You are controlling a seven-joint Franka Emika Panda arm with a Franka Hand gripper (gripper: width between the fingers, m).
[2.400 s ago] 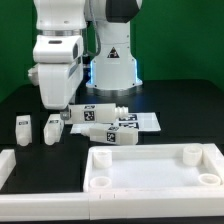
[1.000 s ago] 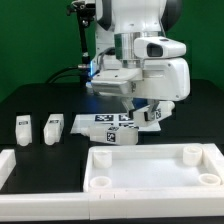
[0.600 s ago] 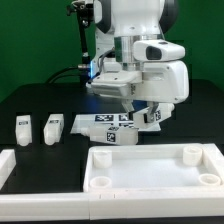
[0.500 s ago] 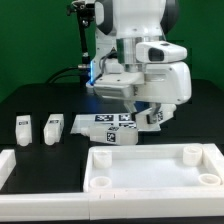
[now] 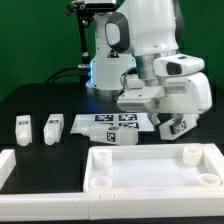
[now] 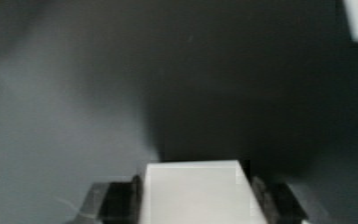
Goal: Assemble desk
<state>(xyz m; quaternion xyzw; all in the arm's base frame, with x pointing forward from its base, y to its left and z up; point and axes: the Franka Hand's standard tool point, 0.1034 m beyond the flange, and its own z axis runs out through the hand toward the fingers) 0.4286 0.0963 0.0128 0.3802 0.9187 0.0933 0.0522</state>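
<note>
gripper (image 5: 174,128) clamped on leg (image 6: 202,188), down at table level; judged step: seat it in tabletop (image 5: 150,170); square leg over corner socket (image 5: 190,154), gripper's 5 o'clock in exterior view; descend slowly, no tilt

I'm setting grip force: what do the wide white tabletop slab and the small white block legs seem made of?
The wide white tabletop slab looks like rigid plastic, matt to faintly satin: uniform white, rounded rim, moulded round sockets. The small white block legs look like the same plastic, with black-and-white square tags, probably stuck on. The white leg in the hand looks alike.
</note>
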